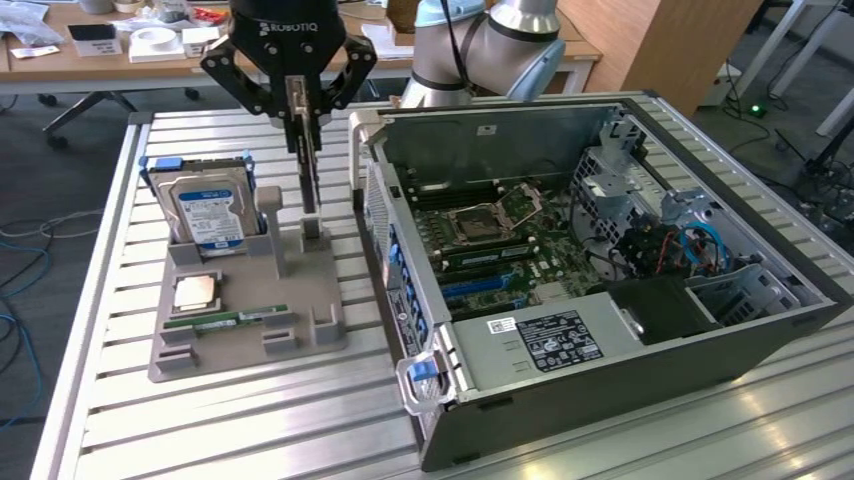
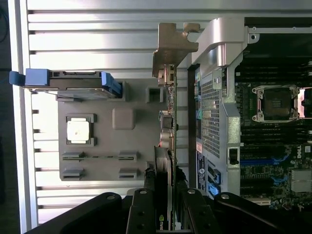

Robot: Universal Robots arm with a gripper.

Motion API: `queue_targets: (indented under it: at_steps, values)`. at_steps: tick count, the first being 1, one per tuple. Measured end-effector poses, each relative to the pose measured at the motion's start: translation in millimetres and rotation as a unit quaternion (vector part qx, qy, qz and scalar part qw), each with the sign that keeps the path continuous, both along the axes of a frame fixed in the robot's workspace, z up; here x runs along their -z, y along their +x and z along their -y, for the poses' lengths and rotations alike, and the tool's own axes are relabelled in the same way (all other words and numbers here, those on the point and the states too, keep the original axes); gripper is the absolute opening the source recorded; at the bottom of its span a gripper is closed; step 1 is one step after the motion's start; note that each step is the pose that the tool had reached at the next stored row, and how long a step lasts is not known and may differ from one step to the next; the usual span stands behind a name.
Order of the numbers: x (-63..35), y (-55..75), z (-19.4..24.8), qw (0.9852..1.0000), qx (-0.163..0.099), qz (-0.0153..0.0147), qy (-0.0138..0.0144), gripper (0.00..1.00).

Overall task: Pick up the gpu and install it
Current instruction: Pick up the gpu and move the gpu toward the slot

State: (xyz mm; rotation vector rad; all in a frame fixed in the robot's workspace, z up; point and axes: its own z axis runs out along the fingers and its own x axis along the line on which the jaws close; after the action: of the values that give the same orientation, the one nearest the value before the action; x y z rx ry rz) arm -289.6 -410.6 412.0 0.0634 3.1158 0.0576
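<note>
Your hand (image 1: 306, 112) is pinched partway shut on the top edge of the gpu (image 1: 310, 170). The card hangs edge-up straight below the hand, over its slot in the grey holder (image 1: 240, 335). Just beside the hand, the open computer case (image 1: 747, 330) lies board-up on the tabletop (image 1: 200, 430), so a card can drop in from above.

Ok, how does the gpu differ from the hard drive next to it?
The gpu is a thin card seen edge-on; the hard drive is a thicker silver box with a blue-white label. The gripper is closed on the gpu; the hard drive stands untouched. Both are upright at the gray stand.
</note>
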Motion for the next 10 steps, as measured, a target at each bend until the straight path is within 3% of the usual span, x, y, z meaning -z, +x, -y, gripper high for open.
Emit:
queue_targets:
  at_steps: [10]
  values:
    - [0.1,13.3,0.0,1.0,0.0,0.0001,0.0,0.26]
